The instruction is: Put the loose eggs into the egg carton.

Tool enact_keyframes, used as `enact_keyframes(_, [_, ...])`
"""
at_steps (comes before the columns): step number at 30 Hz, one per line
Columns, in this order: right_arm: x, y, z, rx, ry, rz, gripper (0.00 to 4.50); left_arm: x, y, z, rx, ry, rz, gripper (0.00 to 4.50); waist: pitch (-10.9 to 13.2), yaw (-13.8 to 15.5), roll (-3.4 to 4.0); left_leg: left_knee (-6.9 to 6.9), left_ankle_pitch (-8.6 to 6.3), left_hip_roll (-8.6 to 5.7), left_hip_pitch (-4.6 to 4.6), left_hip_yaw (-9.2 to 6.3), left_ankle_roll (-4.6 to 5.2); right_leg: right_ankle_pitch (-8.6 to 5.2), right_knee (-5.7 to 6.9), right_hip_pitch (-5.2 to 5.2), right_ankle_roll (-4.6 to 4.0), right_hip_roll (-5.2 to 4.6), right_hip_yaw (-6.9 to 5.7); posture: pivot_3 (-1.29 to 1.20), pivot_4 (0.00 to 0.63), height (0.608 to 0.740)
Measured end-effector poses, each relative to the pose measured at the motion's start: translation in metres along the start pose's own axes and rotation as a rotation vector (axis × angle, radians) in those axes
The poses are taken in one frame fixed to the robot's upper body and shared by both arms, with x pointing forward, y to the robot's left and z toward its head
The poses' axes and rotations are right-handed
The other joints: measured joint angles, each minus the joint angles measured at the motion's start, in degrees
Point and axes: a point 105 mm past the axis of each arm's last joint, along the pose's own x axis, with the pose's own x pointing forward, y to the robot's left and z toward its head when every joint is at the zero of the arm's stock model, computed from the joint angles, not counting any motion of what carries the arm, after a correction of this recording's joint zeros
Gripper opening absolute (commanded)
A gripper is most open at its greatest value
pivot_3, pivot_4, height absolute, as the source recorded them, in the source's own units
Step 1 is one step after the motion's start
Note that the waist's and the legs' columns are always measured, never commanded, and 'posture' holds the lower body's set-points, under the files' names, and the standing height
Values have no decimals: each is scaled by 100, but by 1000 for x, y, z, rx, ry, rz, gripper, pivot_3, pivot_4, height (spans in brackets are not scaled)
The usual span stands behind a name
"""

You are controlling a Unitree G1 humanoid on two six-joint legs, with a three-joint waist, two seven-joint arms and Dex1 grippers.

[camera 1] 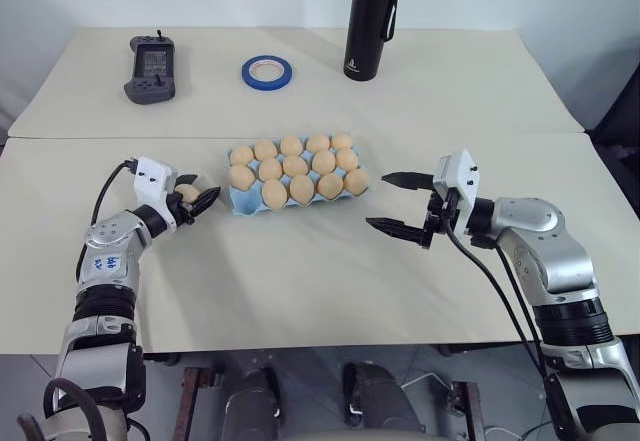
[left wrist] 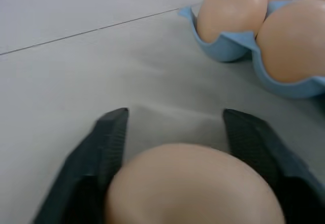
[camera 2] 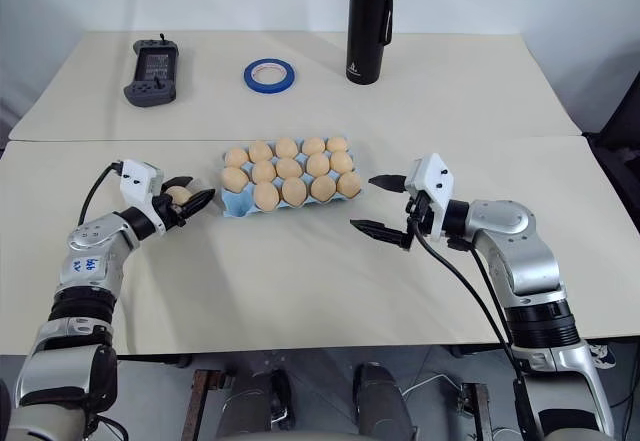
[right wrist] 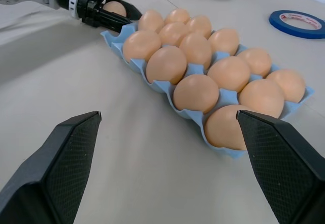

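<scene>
Fingers of the left claw (camera 1: pixel 197 199) flank one loose egg (camera 1: pixel 187 193), closed against its sides, so the egg sits gripped between them, just off the left end of the egg carton (camera 1: pixel 240 204). In the left wrist view the egg (left wrist: pixel 195 186) sits between the two black fingers (left wrist: pixel 104 148), with the carton's near corner cups (left wrist: pixel 238 51) close ahead. The carton lies mid-worktop (camera 1: pixel 300 281), its visible cups filled with eggs (camera 1: pixel 296 166) except the front-left corner one. Right claw (camera 1: pixel 397 202) hangs wide open and empty, just off the carton's right end. Farther back stand a blue tape ring (camera 1: pixel 267 71), a black flask (camera 1: pixel 372 21) and a dark handheld controller (camera 1: pixel 152 69).
</scene>
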Motion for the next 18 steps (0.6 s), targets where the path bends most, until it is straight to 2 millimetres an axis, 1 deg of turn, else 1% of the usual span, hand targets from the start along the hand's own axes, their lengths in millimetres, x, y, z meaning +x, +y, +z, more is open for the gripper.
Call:
enact_keyframes(6, [-1, -1, -1, 2, 1, -10, 4500, -13, 2, -4, 29, 19, 10, 2122, 0, -7, 0, 0, 0, 1, 1, -1, 0, 0, 1, 0, 0, 0, 0, 0, 150, 740])
enact_keyframes(9, [-1, -1, -1, 2, 1, -13, 4500, -19, 3, 0, 34, -1, 26, 2107, 0, 0, 0, 3, -1, 1, 0, -3, 0, 0, 0, 1, 0, 0, 0, 0, 150, 740])
enact_keyframes(13, [-1, -2, -1, 2, 2, -19, 4500, -17, -12, 36, 61, -101, -44, 2107, 0, 21, 0, 11, -1, 0, -1, -6, 2, 0, 0, 8, 0, -1, -1, 0, 150, 740])
enact_keyframes(15, [-1, -2, -1, 2, 2, -19, 4500, -14, -25, 53, 64, -136, -103, 2107, 0, 30, 0, 13, -2, 0, 0, -6, 2, 0, 0, 10, 0, -1, 0, 0, 150, 740])
enact_keyframes(18, [-1, -2, -1, 3, 2, -21, 4500, -6, -49, 65, 73, -143, -229, 2107, 0, 49, 0, 18, -2, 0, 0, -6, 2, 0, 2, 11, 0, 1, 0, 0, 150, 740])
